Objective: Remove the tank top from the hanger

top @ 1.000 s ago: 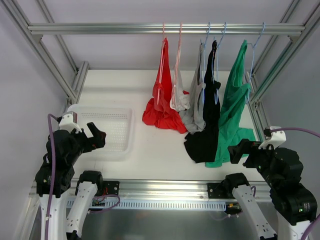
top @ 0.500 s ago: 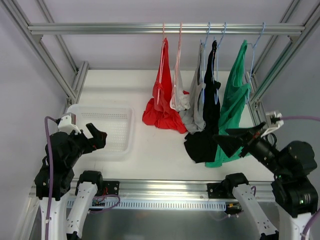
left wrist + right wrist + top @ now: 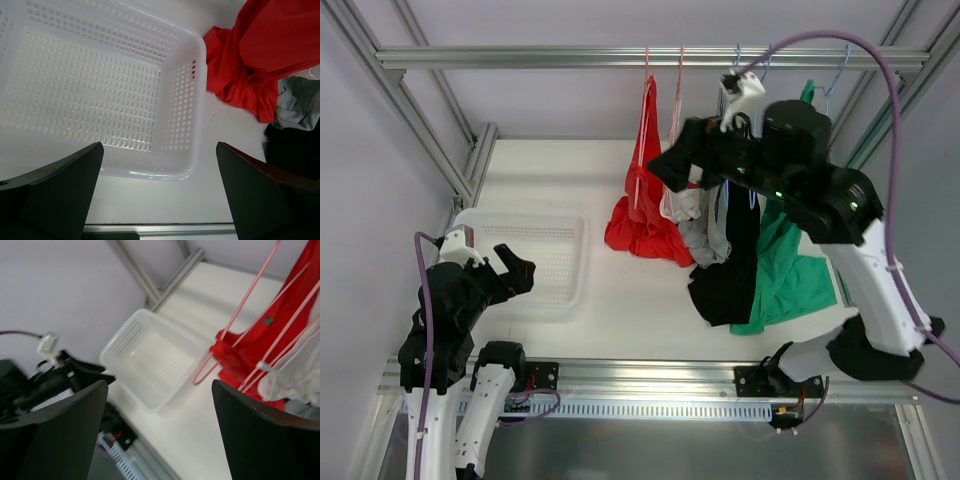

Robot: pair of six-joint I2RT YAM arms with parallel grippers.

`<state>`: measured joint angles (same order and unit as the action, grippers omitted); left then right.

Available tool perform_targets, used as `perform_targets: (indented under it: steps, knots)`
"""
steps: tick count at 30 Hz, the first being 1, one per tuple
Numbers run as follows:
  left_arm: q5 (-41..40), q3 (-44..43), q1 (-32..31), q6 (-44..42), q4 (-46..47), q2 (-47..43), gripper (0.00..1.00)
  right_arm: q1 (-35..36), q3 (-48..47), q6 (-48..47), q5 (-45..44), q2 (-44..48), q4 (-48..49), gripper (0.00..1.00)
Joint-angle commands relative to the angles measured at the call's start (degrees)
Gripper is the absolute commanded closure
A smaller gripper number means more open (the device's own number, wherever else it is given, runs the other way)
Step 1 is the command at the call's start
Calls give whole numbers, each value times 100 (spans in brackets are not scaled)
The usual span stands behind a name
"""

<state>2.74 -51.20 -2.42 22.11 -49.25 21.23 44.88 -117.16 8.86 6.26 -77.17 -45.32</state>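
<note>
Red tank top (image 3: 642, 215): hung on a pink wire hanger (image 3: 250, 290), hem on the white desk (image 3: 620, 290).
Small dark tag (image 3: 268, 320): shown only by right wrist; unreadable.
Right end effector (image 3: 670, 166): released, near the hanger.
Left end effector (image 3: 159, 147): released, above white perforated basket (image 3: 199, 75).

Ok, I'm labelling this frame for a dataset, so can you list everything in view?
rail: 1, silver, across the top
pink hangers: 2, pink, on the rail
blue hangers: 3, blue, right of the pink
red top: 1, red, leftmost, hem on the table
white top: 1, white, next
grey top: 1, grey, next
black top: 1, black, next
green top: 1, green, rightmost
basket: 1, white, table's left, empty
table: 1, white
left gripper: black, open, over the basket
right gripper: black, open, high beside the red top
</note>
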Motion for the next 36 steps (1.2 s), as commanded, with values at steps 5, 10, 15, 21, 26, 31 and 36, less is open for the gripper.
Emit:
perform_targets:
  steps: [5,10,15,21,26,31,36]
  knots:
    - [182,84,4,74,355,-76,1,732,-2248,-1123,-3393,-2152,-548,21]
    - [271,119,-40,57,390,-93,1,662,-2434,-1256,-3896,-2890,-135,24]
    - [314,145,-66,57,434,-137,1,469,-2416,-1045,-4019,-3331,-29,34]
    - [341,154,-66,48,452,-190,1,469,-2381,-904,-4282,-3525,128,71]
    - [394,163,-66,39,461,-181,1,495,-2364,-667,-4511,-3428,304,94]
    - [402,180,-66,39,487,-225,1,504,-2320,-587,-4204,-3209,646,100]
    - [402,181,-66,39,496,-260,1,495,-2267,-684,-3932,-2814,1112,100]
